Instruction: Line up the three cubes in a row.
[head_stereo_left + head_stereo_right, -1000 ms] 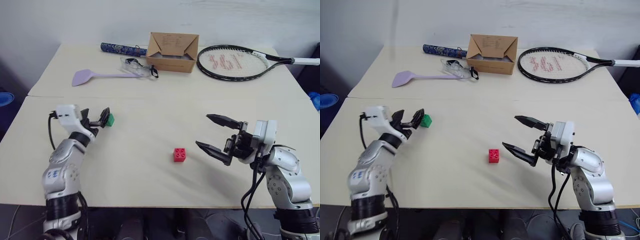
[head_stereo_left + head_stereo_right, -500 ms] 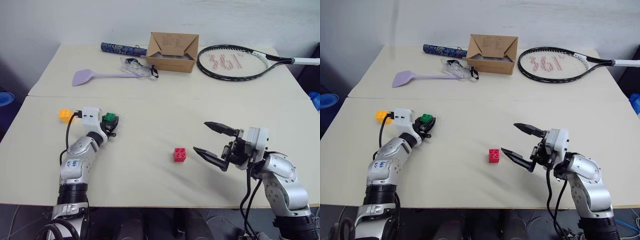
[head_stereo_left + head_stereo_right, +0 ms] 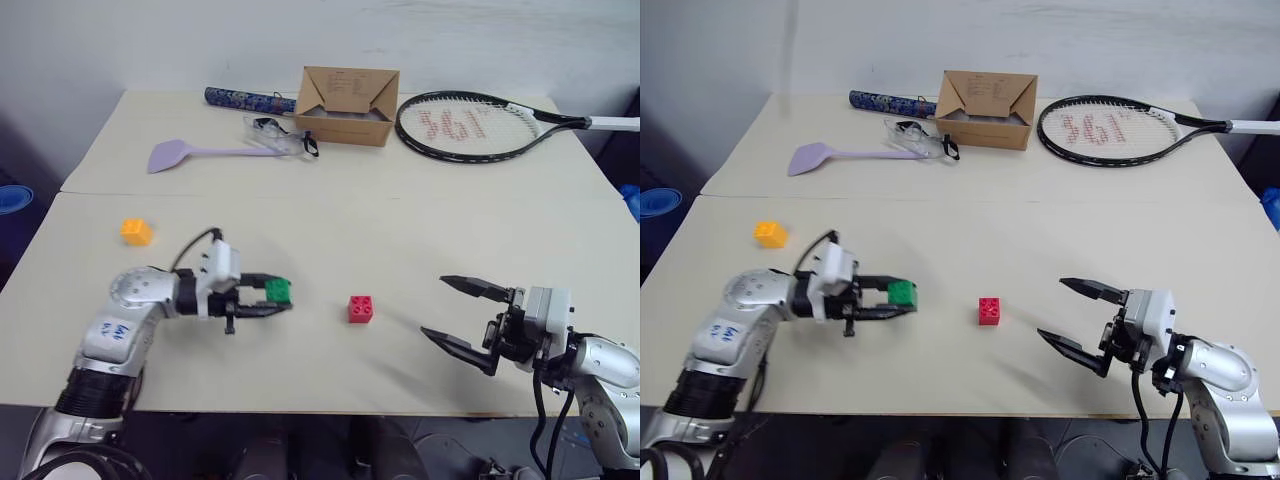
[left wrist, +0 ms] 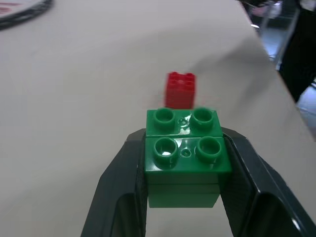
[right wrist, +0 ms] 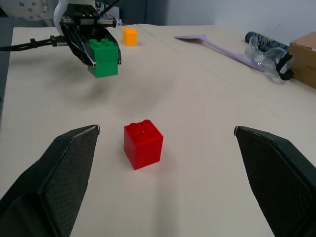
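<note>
Just left of the red studded plastic cube [image 3: 361, 309], the left gripper [image 3: 268, 299] clenched the green studded plastic cube [image 3: 277, 290], which risked knocking the red one aside, while the right gripper [image 3: 462, 315] stood spread and empty.

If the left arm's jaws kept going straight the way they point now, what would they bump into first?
Most likely the red cube: it sits on the table straight ahead of the left gripper, which is shut on the green cube. The green cube may ride above the table.
</note>
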